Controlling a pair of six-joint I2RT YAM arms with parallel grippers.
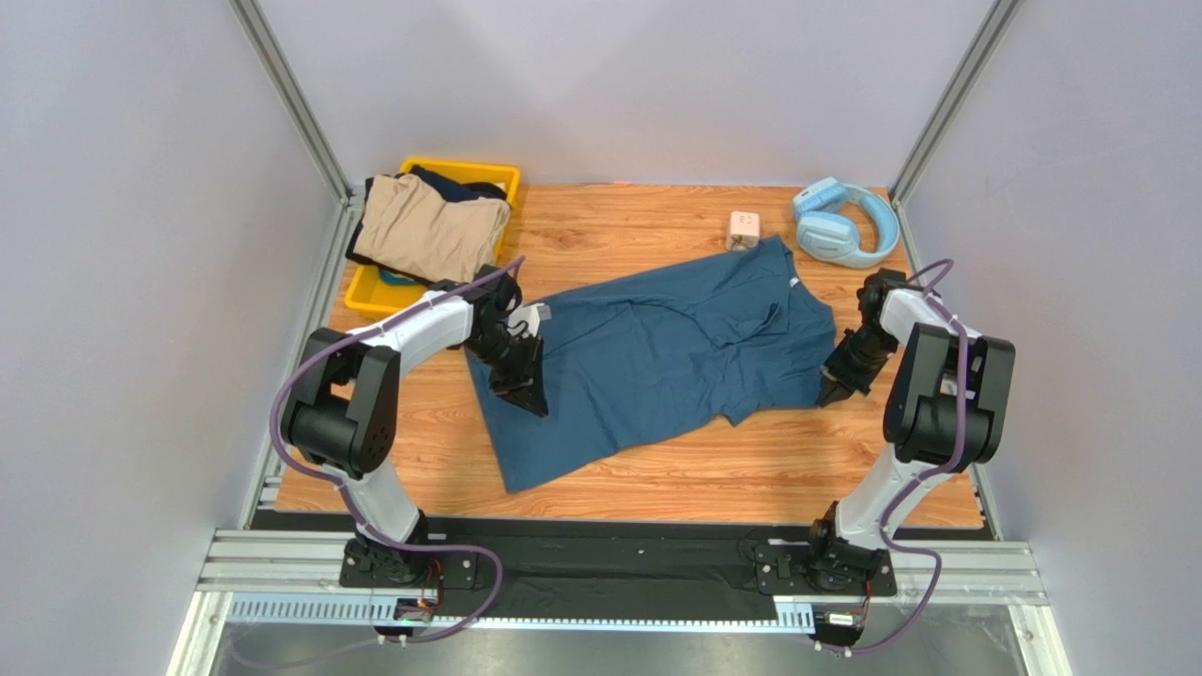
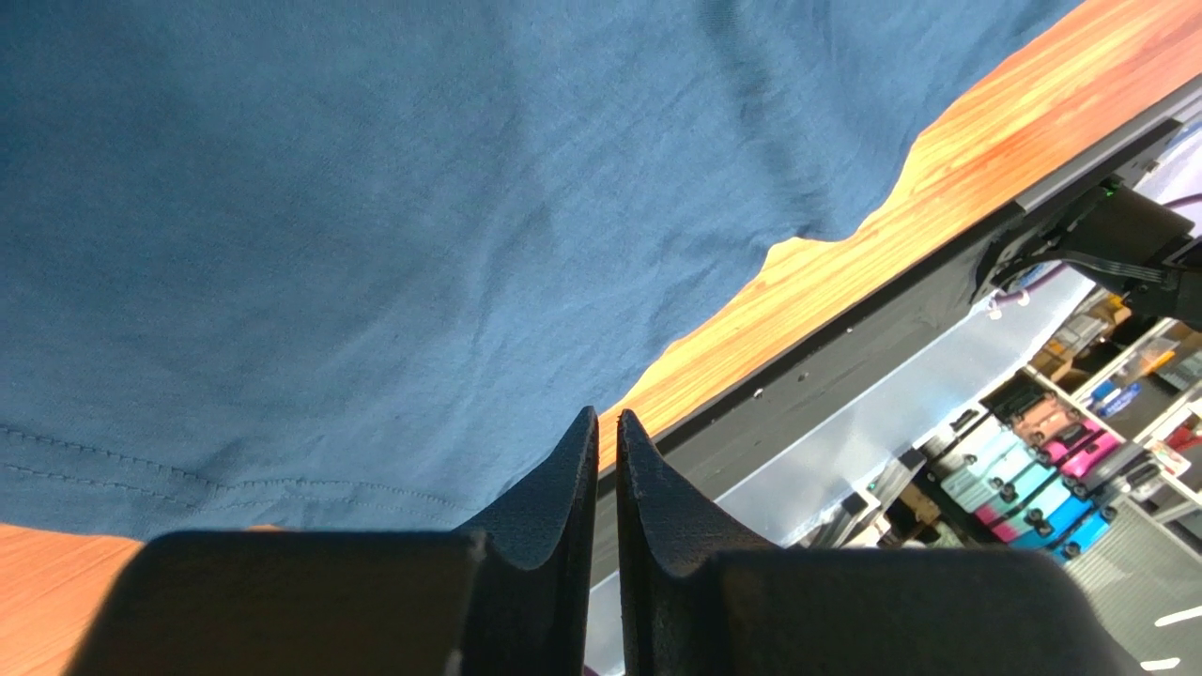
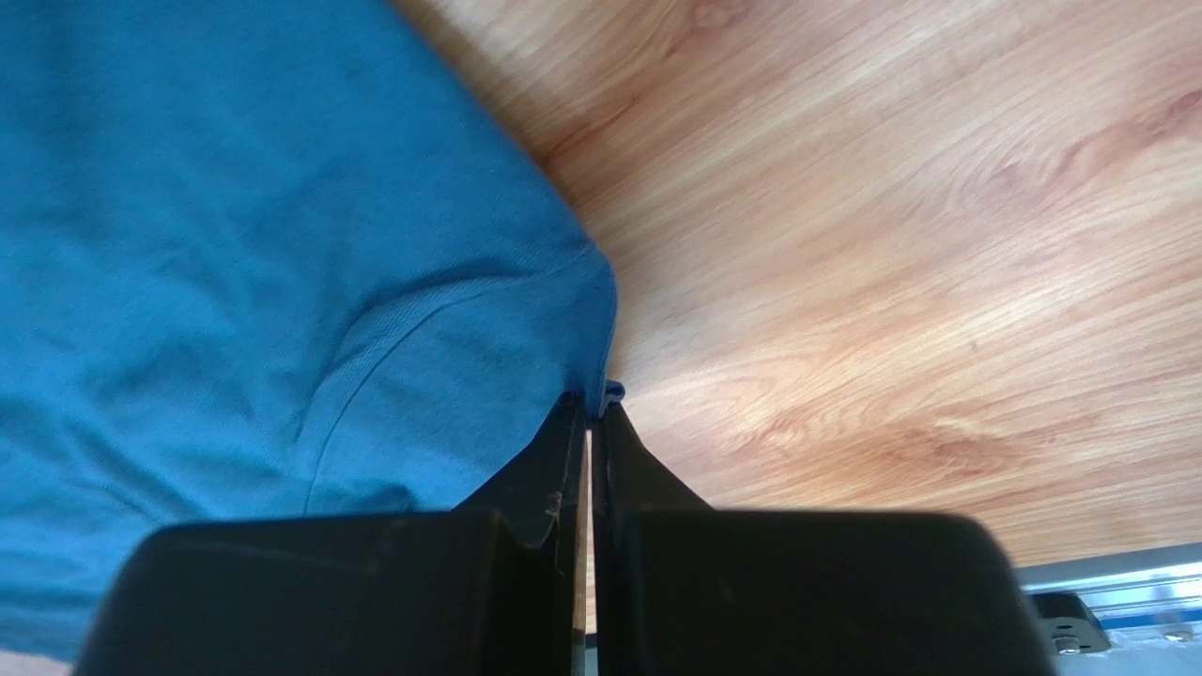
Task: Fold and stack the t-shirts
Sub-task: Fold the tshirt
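Wood tabletop (image 1: 635, 472), grey walls (image 1: 141, 211), teal t-shirt (image 1: 663, 352)

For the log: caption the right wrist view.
Right gripper, jaws shut on corner of dark teal cloth t-shirt, above wooden tabletop.

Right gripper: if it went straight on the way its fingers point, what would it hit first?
The shirt. The right gripper is shut with its tips at the sleeve's edge and seems to pinch it. Just past that edge is the bare table, though depth is hard to judge from the wrist view.
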